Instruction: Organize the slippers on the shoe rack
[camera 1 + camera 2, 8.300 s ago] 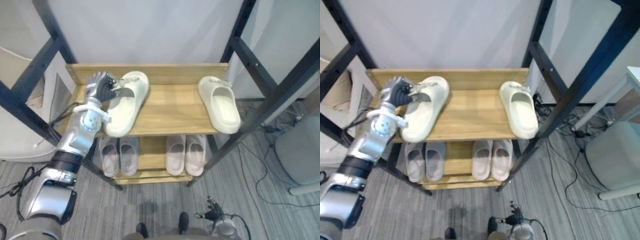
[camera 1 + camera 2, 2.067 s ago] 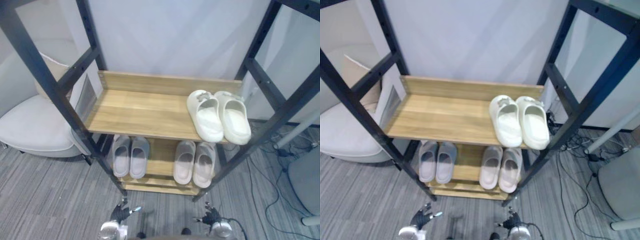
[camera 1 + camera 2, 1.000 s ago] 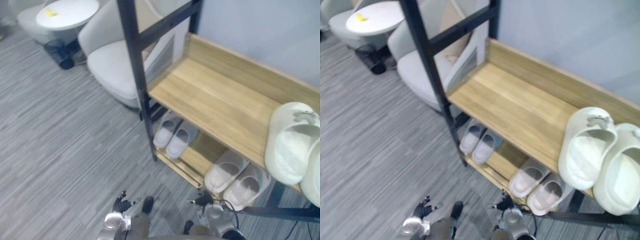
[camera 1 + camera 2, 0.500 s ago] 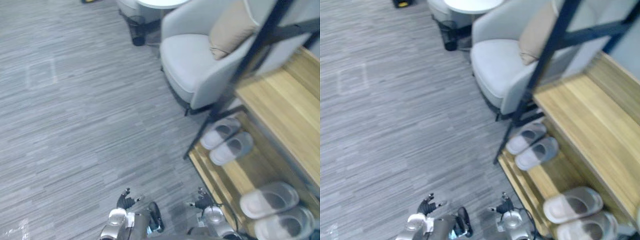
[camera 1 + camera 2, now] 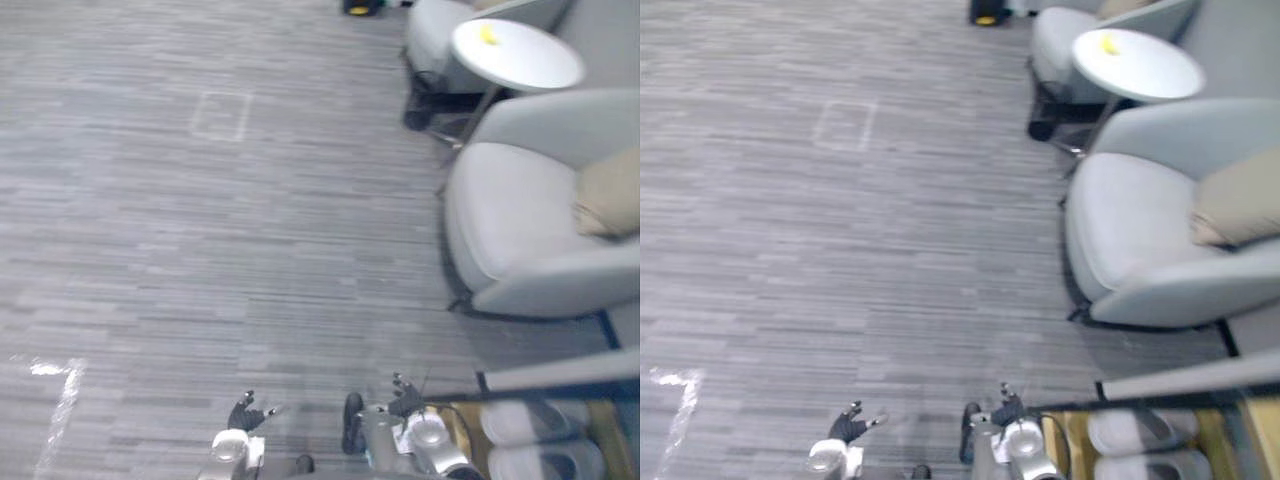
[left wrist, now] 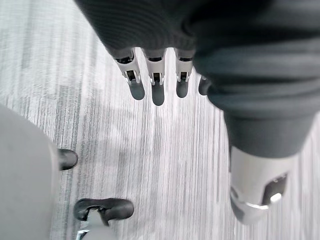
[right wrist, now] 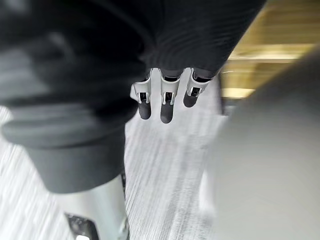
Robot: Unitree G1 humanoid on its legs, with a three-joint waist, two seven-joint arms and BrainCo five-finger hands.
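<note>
Two pale grey slippers (image 5: pixel 522 421) lie side by side on the shoe rack's low wooden shelf (image 5: pixel 1215 435), at the lower right corner of the eye views, behind a dark rack bar (image 5: pixel 560 374). My left hand (image 5: pixel 243 415) hangs low over the grey floor, open and empty; its straight fingers (image 6: pixel 152 87) show in the left wrist view. My right hand (image 5: pixel 405 396) hangs low beside the rack's foot, also open with nothing in it. Its fingers (image 7: pixel 165 102) point down, and the rack's wood (image 7: pixel 280 30) lies just past them.
A grey armchair (image 5: pixel 520 230) with a beige cushion (image 5: pixel 607 195) stands at the right, next to the rack. Behind it are a round white table (image 5: pixel 515 50) bearing a small yellow thing (image 5: pixel 487 33) and another chair (image 5: pixel 438 28). Grey striped floor (image 5: pixel 200 250) spreads left, with pale tape marks (image 5: pixel 222 115).
The camera has swung left, away from the rack: the rack slid off to the lower right and the chairs and table came in. Both hands hang as before.
</note>
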